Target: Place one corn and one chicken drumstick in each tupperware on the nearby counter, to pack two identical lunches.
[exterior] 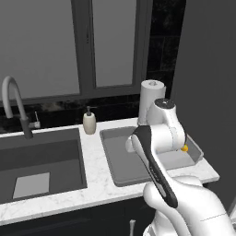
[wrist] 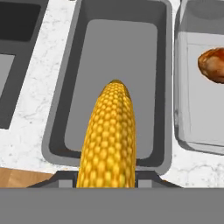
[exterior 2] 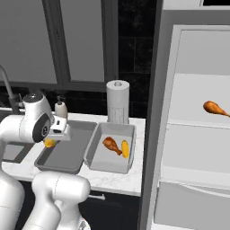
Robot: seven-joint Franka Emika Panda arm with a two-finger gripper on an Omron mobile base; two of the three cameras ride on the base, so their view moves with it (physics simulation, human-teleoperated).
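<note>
The jaws are clenched on a corn cob (wrist: 109, 140), which juts forward from between them, hanging above the longer, shallower tupperware (wrist: 65, 105). Beside that tupperware, the deeper tupperware (exterior 2: 96, 155) holds a drumstick (exterior 2: 111, 145) and another cob (exterior 2: 125, 148).

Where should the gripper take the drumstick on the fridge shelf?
Probably at the bulbous end of the drumstick, coming in from the open front of the fridge. It lies flat on the white shelf, fat end left, thin end tapering right, and the fat end gives the fingers more to bear on. The gripper is shut on a corn over the longer tupperware, so release that first.
</note>
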